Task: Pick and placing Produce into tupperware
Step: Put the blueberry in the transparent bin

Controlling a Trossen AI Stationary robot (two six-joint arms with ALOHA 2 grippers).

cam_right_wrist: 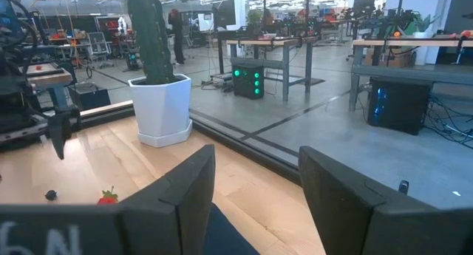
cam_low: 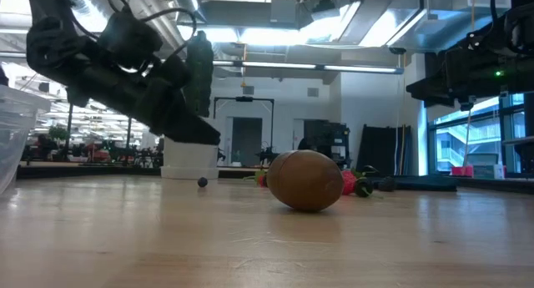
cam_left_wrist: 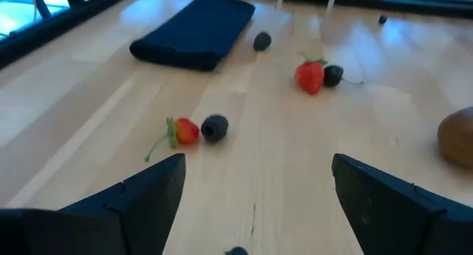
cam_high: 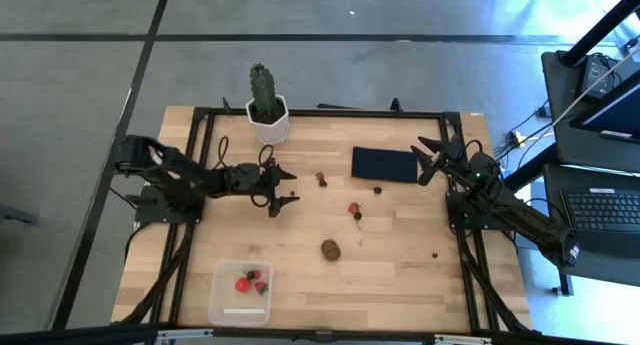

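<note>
Plainly some risk here; clear square plastic tupperware (cam_high: pixel 240 292) at seven o'clock on the table, already holding red strawberries and a dark berry; left gripper (cam_high: pixel 282 185) wide open, empty, hovering at ten o'clock; right gripper (cam_high: pixel 428 157) open, empty, parked at two o'clock by the flat navy rectangle (cam_high: pixel 384 164); brown oval kiwi (cam_high: pixel 330 249) near centre, liable to roll if nudged; small red strawberry (cam_left_wrist: pixel 185 131) touching a tiny dark berry (cam_left_wrist: pixel 214 127), so easy to pinch both or flick one away.
</note>
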